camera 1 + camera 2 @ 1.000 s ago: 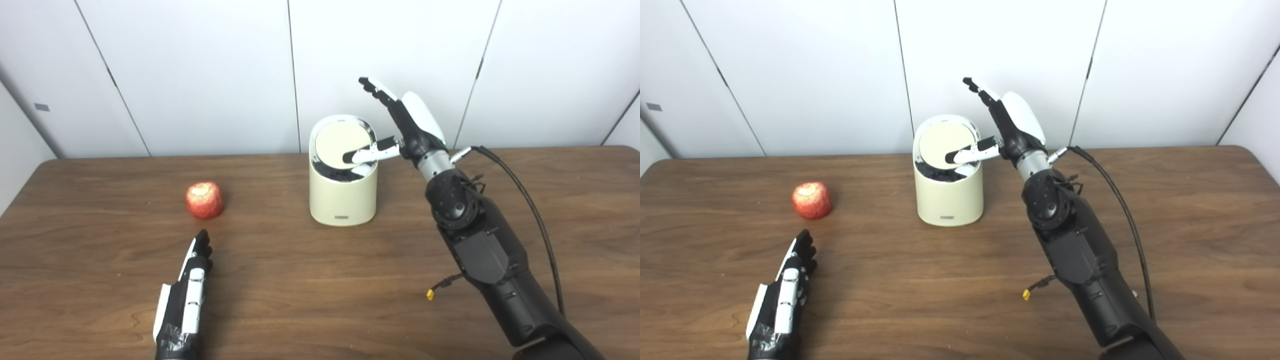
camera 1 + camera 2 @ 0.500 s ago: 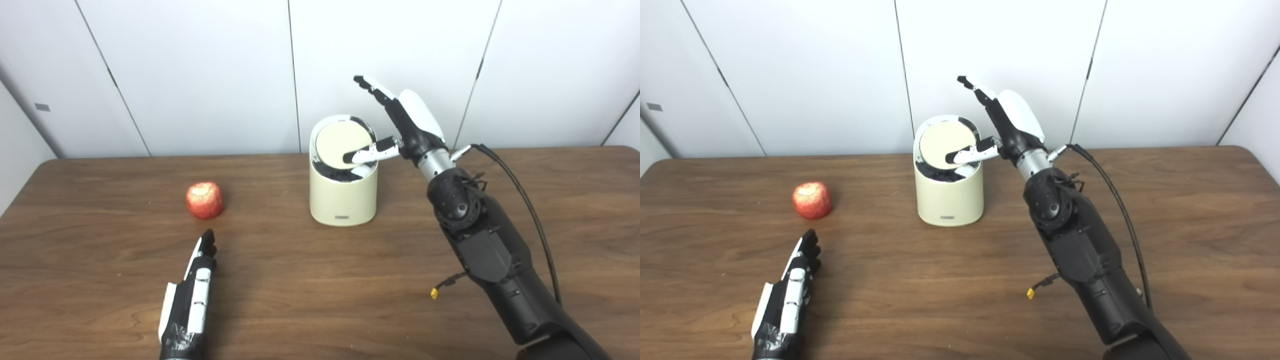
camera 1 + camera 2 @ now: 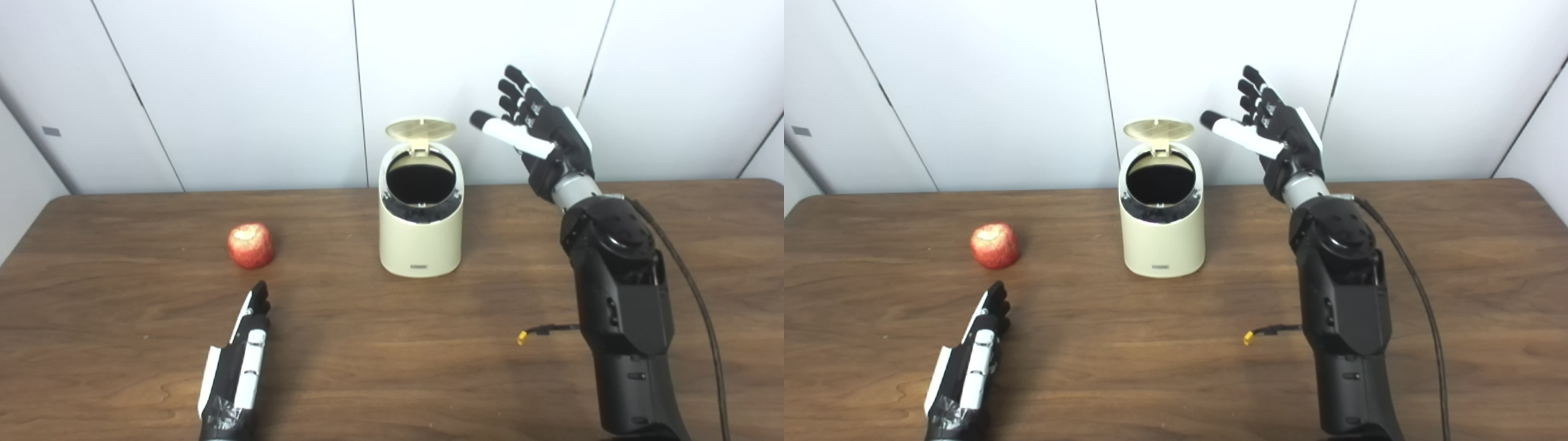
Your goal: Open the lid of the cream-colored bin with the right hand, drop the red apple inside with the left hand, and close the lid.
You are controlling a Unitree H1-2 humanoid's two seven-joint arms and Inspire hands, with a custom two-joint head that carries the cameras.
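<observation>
The cream-colored bin (image 3: pixel 420 242) stands at the table's middle back. Its lid (image 3: pixel 421 128) is flipped up at the rear and the dark inside shows. The red apple (image 3: pixel 250 245) sits on the table to the bin's left. My right hand (image 3: pixel 539 135) is open, raised to the right of the bin, clear of the lid, and holds nothing. My left hand (image 3: pixel 242 361) is open with fingers straight, low over the table, a little short of the apple and slightly to its right.
The brown wooden table (image 3: pixel 367 343) has a white panelled wall behind it. A black cable (image 3: pixel 686 282) runs along my right arm, and a small yellow-tipped wire (image 3: pixel 522 336) hangs beside it over the table.
The bin's lid has sprung open from shut. My right hand has lifted off the lid and swung up to the right. My left hand has crept slightly to the right.
</observation>
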